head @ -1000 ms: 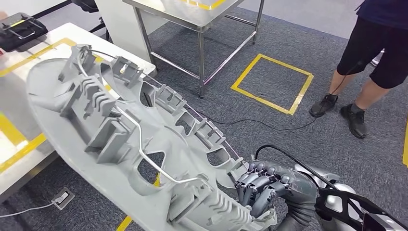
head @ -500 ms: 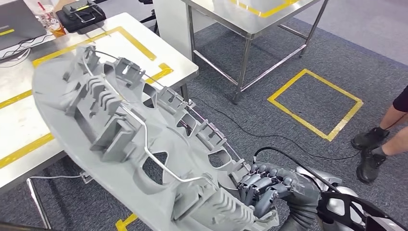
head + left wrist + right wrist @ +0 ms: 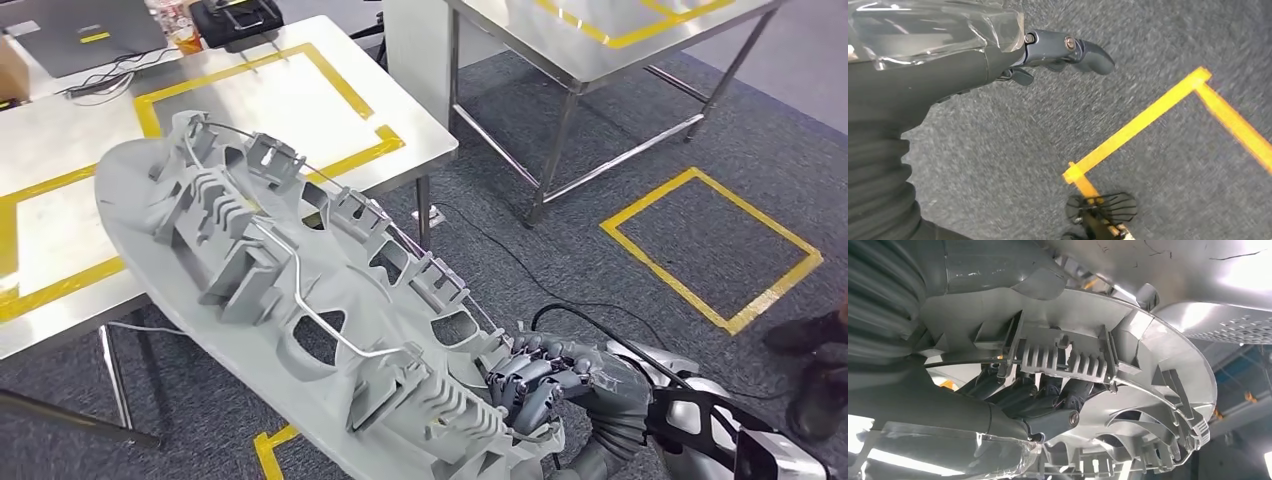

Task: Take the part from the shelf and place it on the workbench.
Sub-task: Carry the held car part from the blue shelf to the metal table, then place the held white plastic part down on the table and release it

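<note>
The part [image 3: 250, 290] is a large grey plastic disc with ribs, clips and a thin wire bail, held tilted in front of me. My right hand [image 3: 545, 385] grips its near rim from below, fingers curled over the edge. In the right wrist view the dark fingers [image 3: 1048, 400] clamp a ribbed clip of the part [image 3: 1148, 355]. The far end of the part overlaps the near edge of the white workbench [image 3: 300, 100], which is marked with yellow tape. My left hand [image 3: 998, 55] hangs over the carpet with fingers extended, holding nothing.
A steel table [image 3: 600, 40] stands at the back right. A laptop [image 3: 80, 25] and a black case [image 3: 235, 15] lie at the workbench's far end. A yellow tape square [image 3: 715, 245] and a black cable [image 3: 520, 270] are on the carpet. A person's shoes [image 3: 815, 335] are at the right.
The whole view has swung: the workbench has come further into the picture and the person has slid to the right edge. My right hand's grip on the part is unchanged.
</note>
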